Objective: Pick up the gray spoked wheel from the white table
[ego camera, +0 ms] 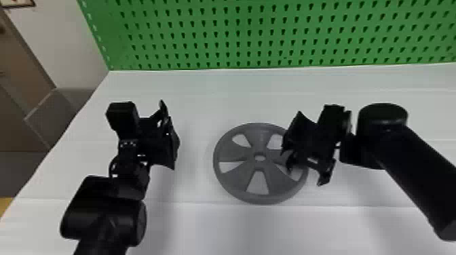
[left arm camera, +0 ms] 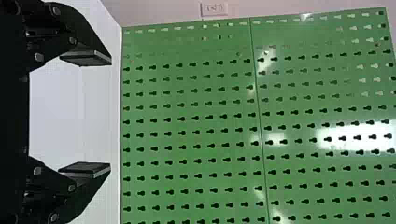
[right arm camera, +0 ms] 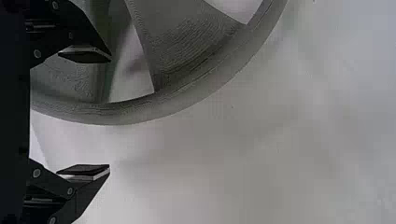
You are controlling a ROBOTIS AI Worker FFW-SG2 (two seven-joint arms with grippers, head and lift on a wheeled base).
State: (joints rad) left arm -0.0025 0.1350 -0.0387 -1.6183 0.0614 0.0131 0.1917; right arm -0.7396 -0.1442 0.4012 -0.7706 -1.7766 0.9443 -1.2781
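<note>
The right hand [ego camera: 305, 167] is over the right side of the gray spoked wheel [ego camera: 260, 138], its fingers apart, with the wheel's rim between them; the wheel lies flat on the white bench [ego camera: 210, 230]; the left hand [ego camera: 170, 135], also spread, is left of it; a green pegboard [ego camera: 254, 34] stands behind.

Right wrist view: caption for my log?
Open right gripper framing the gray spoked wheel's rim on the white table.
</note>
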